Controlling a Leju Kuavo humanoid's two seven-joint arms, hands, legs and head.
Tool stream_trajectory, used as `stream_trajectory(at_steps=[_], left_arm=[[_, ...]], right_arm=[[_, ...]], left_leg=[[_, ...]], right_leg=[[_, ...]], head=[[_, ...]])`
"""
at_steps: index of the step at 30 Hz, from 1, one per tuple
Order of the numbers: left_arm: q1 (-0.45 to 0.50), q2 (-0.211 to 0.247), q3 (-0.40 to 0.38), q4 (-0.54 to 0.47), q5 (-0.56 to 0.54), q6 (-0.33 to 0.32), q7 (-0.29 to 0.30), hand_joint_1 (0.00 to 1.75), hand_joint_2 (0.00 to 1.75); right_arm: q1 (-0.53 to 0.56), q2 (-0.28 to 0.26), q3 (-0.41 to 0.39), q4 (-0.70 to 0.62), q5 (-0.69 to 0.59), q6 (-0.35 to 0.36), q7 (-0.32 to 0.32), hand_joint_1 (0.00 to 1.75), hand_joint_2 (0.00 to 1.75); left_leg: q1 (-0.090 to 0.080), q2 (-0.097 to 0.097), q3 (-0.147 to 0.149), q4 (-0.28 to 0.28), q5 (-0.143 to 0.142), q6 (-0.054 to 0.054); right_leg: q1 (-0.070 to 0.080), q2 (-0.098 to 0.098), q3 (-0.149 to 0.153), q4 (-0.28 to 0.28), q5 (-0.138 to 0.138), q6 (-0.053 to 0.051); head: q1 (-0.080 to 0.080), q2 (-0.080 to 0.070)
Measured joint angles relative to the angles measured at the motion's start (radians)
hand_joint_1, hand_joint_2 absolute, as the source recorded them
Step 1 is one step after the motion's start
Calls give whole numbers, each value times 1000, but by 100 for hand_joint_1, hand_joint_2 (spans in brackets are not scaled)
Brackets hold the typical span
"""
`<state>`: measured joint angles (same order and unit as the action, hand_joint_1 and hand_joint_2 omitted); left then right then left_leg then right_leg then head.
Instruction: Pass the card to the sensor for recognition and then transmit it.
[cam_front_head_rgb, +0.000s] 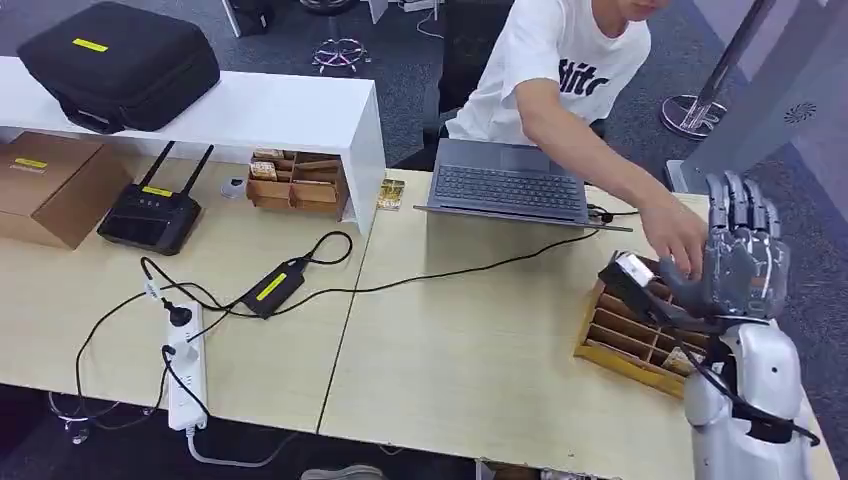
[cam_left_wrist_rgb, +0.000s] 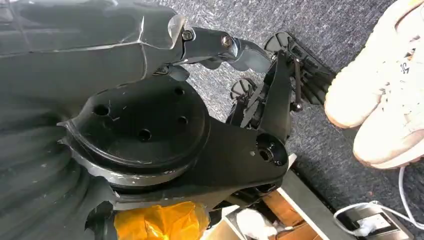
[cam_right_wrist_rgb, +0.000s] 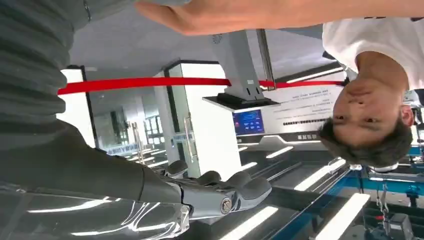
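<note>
My right hand (cam_front_head_rgb: 742, 255) is raised at the table's right end, fingers straight up and apart, holding nothing. In the right wrist view the right hand (cam_right_wrist_rgb: 200, 195) is likewise empty. A person's hand (cam_front_head_rgb: 680, 245) reaches in right beside it, and the same person's hand (cam_right_wrist_rgb: 210, 15) appears above my fingers in the wrist view. A black block with a white patch (cam_front_head_rgb: 632, 270) juts out just left of my palm; I cannot tell whether that patch is the card. My left hand (cam_left_wrist_rgb: 200, 40) hangs down near the floor with nothing in it.
A wooden divided tray (cam_front_head_rgb: 625, 345) lies under my right hand. An open laptop (cam_front_head_rgb: 505, 180) stands in front of the seated person. A cable crosses the table to an adapter (cam_front_head_rgb: 272, 287) and a power strip (cam_front_head_rgb: 185, 375). A router (cam_front_head_rgb: 150, 215) and another wooden box (cam_front_head_rgb: 298, 183) sit at the left.
</note>
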<state>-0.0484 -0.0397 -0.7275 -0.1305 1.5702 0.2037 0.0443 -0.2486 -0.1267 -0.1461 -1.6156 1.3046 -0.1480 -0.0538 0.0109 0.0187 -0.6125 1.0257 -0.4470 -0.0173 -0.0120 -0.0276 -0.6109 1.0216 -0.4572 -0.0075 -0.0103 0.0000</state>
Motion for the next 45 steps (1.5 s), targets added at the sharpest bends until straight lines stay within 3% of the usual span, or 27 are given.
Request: stream_trajectory(at_steps=[35,45], left_arm=[[0,-5,1,0,0,3,-3,0,175],[0,-13,11,0,0,10,-20,0,175]], right_arm=[[36,3,-26,-9,-3,-7,-5,0,175],[110,24,-33,-96,-93,-56,-67,0,175]], left_leg=[[0,0,0,0,0,0],[0,0,0,0,0,0]], right_leg=[[0,0,0,0,0,0],[0,0,0,0,-1,0]], head=[[0,0],[0,0]])
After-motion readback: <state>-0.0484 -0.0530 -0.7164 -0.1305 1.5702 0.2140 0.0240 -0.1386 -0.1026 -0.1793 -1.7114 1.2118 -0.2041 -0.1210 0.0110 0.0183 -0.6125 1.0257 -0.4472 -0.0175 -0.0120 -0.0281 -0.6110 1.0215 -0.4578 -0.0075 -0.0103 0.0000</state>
